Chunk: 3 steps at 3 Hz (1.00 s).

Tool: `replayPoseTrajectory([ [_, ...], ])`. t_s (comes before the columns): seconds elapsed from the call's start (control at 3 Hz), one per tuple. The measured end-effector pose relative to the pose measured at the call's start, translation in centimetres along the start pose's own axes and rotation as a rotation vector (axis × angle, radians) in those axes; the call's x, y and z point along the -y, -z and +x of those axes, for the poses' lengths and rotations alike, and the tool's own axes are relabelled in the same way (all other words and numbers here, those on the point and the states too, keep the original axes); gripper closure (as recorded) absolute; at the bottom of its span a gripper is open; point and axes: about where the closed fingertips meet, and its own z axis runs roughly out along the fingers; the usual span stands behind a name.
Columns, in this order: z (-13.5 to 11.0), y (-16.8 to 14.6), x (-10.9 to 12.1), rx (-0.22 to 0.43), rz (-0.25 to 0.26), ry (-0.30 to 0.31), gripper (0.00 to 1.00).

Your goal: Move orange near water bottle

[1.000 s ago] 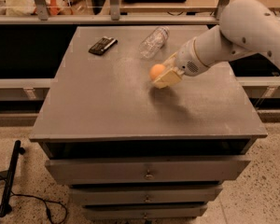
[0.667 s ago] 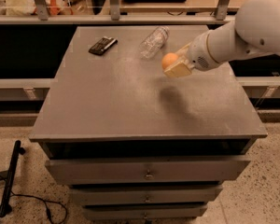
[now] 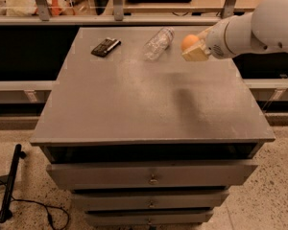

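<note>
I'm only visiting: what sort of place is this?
Probably a lab or workshop: a grey drawer cabinet serves as bench, a cable lies on the speckled floor, and a robot's end effector holds an orange over the cabinet's back right, beside a bottle.

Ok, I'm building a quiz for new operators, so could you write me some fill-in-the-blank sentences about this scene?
1. The pincer, at the far right of the table, grips the orange ____ the surface, not resting on it.
2. The water bottle lies on its ____.
3. In the picture, the flat black object lies to the bottle's ____.

Missing words: above; side; left.
</note>
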Motion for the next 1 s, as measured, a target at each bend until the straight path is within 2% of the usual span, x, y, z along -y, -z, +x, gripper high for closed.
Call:
replayPoseTrajectory([
  [0.33, -0.7, -2.8, 2.4, 0.030, 0.007, -0.011, 1.00],
  [1.0, -0.4, -8.6, 3.7, 0.032, -0.048, -0.049, 1.00],
])
